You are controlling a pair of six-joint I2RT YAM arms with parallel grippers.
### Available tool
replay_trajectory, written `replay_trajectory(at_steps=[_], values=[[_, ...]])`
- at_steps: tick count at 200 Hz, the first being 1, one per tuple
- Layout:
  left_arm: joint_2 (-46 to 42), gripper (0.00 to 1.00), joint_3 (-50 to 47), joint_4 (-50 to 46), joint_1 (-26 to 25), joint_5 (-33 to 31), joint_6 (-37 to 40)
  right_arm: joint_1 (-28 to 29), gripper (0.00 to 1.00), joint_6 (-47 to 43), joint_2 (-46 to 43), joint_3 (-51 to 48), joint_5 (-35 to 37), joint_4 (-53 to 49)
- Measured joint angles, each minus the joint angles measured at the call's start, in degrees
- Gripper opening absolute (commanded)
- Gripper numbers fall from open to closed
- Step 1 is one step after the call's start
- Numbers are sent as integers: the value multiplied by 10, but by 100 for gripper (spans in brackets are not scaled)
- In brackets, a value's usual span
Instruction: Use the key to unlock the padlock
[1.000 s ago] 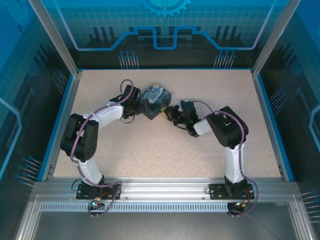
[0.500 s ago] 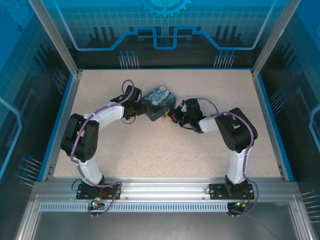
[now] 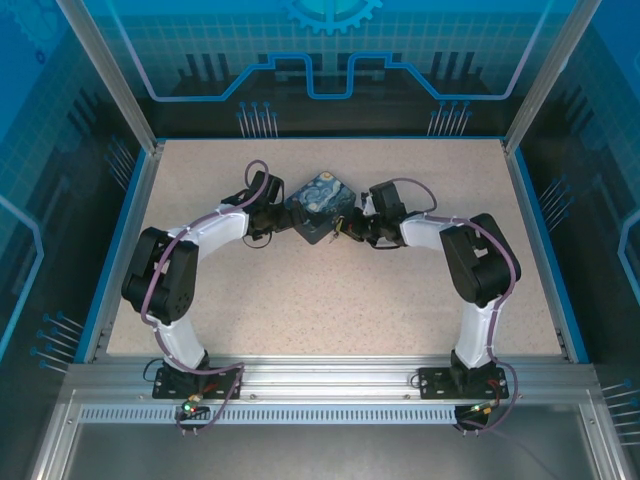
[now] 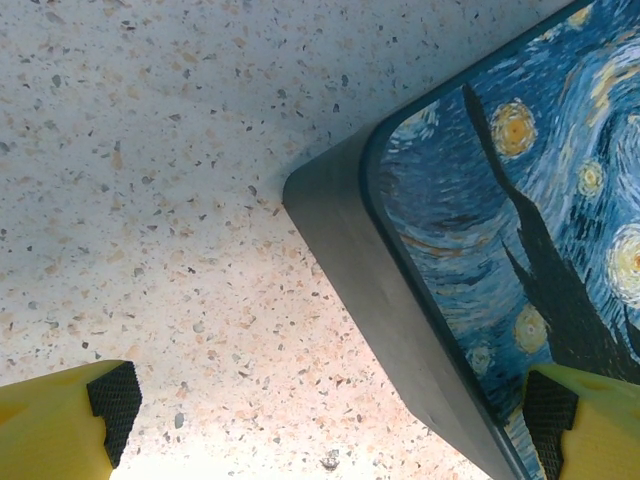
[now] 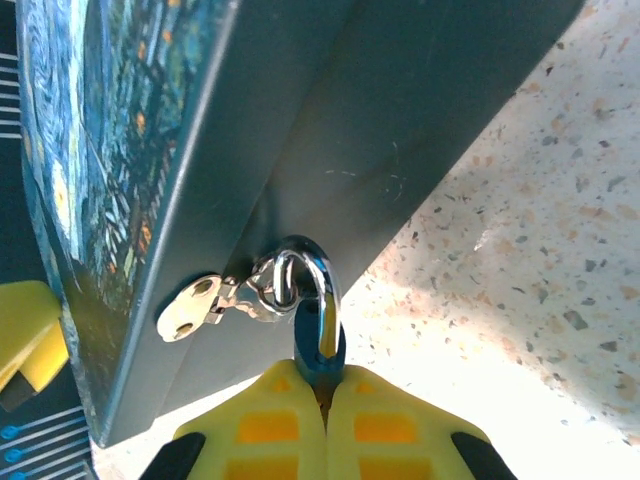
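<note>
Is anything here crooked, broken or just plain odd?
Only the painted tin: it sits skewed, corner-on to the edges of the table, with the right tool shut on the padlock hooked through its clasp. Nothing looks spilled or damaged.

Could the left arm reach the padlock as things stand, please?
Probably not: the tin sits between the left gripper and the padlock, which the right gripper holds at the tin's opposite side.

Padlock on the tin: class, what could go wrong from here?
1. The right claw is shut on the padlock, whose shackle threads the hasp of the starry-night tin; pulling may drag the tin, since the left claw stands open around its corner.
2. The fingers cover the padlock's body, which may hinder unlocking.
</note>
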Motion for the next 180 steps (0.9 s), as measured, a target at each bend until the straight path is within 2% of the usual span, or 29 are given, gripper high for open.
replay_trajectory(at_steps=[39,68,90,131,180], values=[[5,99,2,4,-2,14,0,0,0,-61,0,44,38,-96],[10,99,6,4,-4,21,0,0,0,-76,0,48,50,-109],[10,99,7,4,-4,23,0,-6,0,-64,-3,9,31,-42],[11,99,7,4,-4,23,0,-38,0,-9,23,-57,-80,136],[12,99,7,6,-4,24,0,-46,0,3,36,-65,-111,176]])
